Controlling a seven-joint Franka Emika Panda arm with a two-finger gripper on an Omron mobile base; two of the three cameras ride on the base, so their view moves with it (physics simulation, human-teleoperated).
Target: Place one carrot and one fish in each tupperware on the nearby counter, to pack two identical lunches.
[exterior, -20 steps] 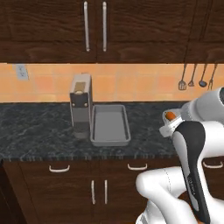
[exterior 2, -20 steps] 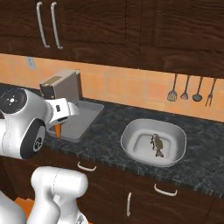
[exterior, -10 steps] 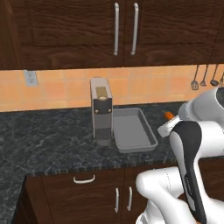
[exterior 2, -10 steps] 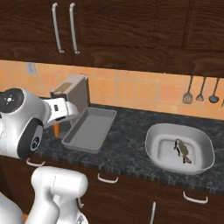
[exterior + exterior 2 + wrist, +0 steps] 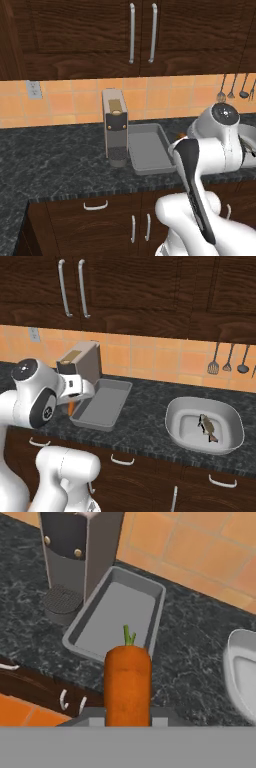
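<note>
Counter (image 5: 145, 421): tray (image 5: 102, 404), bare, beside coffee machine (image 5: 81, 363); bowl (image 5: 204, 423) holding one fish (image 5: 207, 427). Carrot (image 5: 72, 406) held near tray's front edge. Utensils (image 5: 229, 359) on wall.

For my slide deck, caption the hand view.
End effector holds a carrot near the rectangular tray.

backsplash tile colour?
Orange tiles with pale grout, running behind the counter. Clearest in the right base view.

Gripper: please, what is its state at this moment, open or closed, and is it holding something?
Gripper: closed on a carrot, held above the counter's front edge near the rectangular tray.
</note>
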